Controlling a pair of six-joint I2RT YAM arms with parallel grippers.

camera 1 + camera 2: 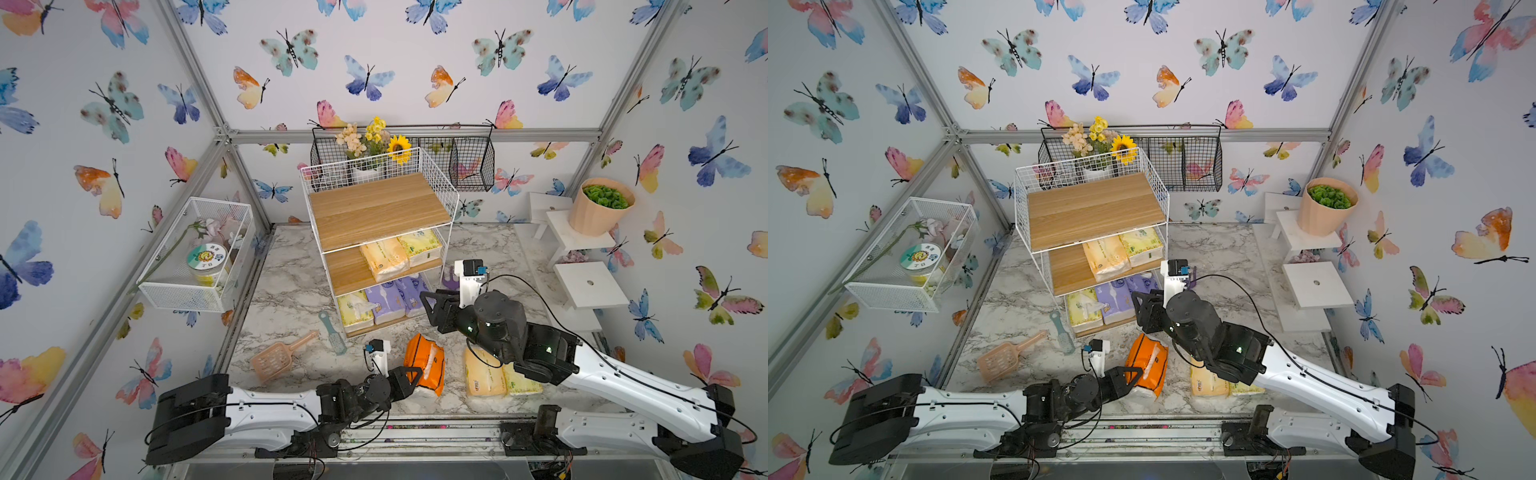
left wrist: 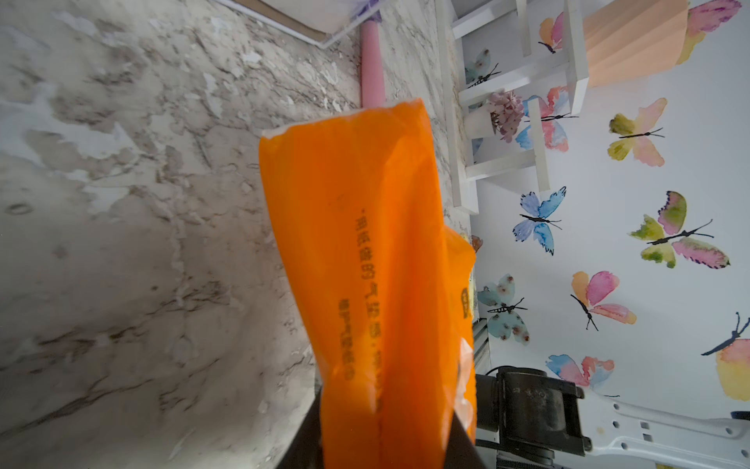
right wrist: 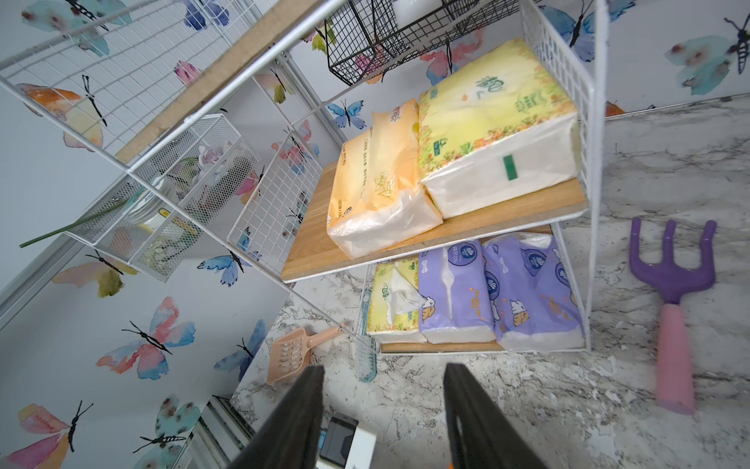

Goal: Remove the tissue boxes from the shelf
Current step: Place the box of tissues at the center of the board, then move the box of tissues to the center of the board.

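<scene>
Five tissue packs sit on the shelf (image 1: pixel 378 212), which stands at the centre of both top views. Its top board is bare. On the middle board a peach pack (image 3: pixel 377 182) touches a yellow-green pack (image 3: pixel 495 122). On the bottom board a yellow pack (image 3: pixel 391 300), a purple pack (image 3: pixel 454 292) and a second purple pack (image 3: pixel 531 292) lie side by side, touching. Each lies flat, its long axis running from the shelf's open front toward its back, so the short ends face outward.

The right tool (image 3: pixel 383 371) hovers over the table (image 1: pixel 291 291) just off that open front, well above the bottom board. Its jaws are about half spread and hold nothing. In the right wrist view the yellow pack on the bottom board is most nearly in line with the gap, and the jaws spread across its short width. The right arm is plainly the nearer one. Its reach likely turns on going in low, under the middle board, along the pack's long axis.

At lower centre of the top views, the left tool (image 1: pixel 415 376) is clamped on one end of an orange pack (image 1: pixel 426 365), tilted, in front of the shelf. I cannot tell whether this pack touches the table. A pale yellow pack (image 1: pixel 482 374) and a greenish pack (image 1: pixel 521 384) lie on the table at lower right of centre, partly under the right arm.
</scene>
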